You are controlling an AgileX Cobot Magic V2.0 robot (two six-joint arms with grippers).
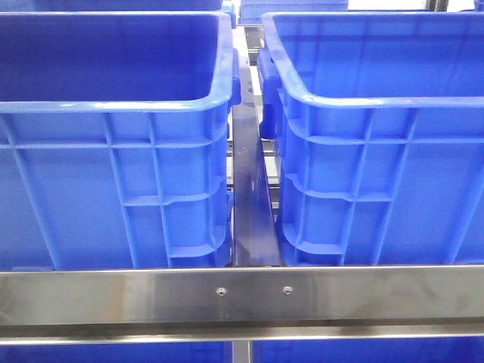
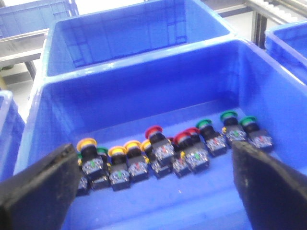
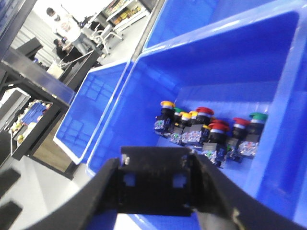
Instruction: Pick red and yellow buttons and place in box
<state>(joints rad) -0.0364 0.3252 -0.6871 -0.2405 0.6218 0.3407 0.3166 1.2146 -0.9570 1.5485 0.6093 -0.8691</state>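
Red buttons [image 2: 154,130] and yellow buttons [image 2: 87,142] lie in a row with green ones [image 2: 228,115] on the floor of a blue bin [image 2: 144,81]. My left gripper [image 2: 153,163] hangs open above that row, its fingers [image 2: 43,187] wide apart and empty. An empty blue box [image 2: 139,28] stands just behind the bin. In the right wrist view the same red buttons [image 3: 204,110] and yellow buttons [image 3: 167,103] show in the bin [image 3: 144,91]. My right gripper [image 3: 156,155] sits above the bin's near rim, its jaws together with nothing held.
The front view shows only two tall blue bins, one on the left [image 1: 113,106] and one on the right [image 1: 378,102], with a steel rail [image 1: 242,295] across the front and neither gripper. Another empty blue bin [image 3: 91,110] stands beside the button bin. People [image 3: 72,33] are far off.
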